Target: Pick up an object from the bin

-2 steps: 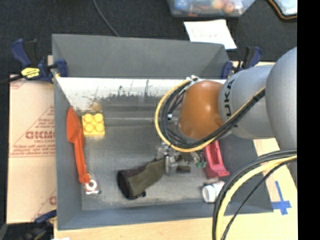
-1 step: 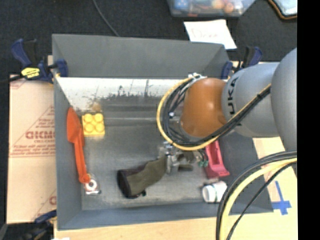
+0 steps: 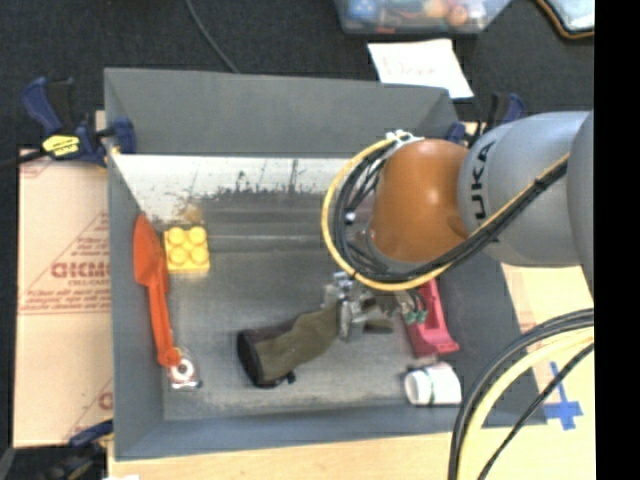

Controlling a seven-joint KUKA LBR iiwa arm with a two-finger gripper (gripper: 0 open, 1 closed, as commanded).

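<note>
**Ana:** Closest to the lens, what do you see?

**Ben:** A big grey arm with a rounded orange cover and loops of cable around it. It sits above and to the right of the sock.

**Ana:** Which sock?

**Ben:** An olive-brown sock with a dark open end. It lies slanted on the floor of the grey bin, dark end down-left and other end up-right. The hand is right at that upper-right end, touching or just over it. I cannot tell whether the hand is open or closed, or whether it has hold of the cloth.

**Ana:** What else is in there?

**Ben:** Well left of the sock lies a long orange scoop, running up and down along the bin wall. Right of the sock, just past the hand, is a pink piece, partly under the arm. Up and left of the sock, beside the scoop's top, sits a yellow block with studs. Down and right of the sock lies a white cylinder. Smallest is a metal ring left of the sock's dark end, at the scoop's lower tip.
</note>
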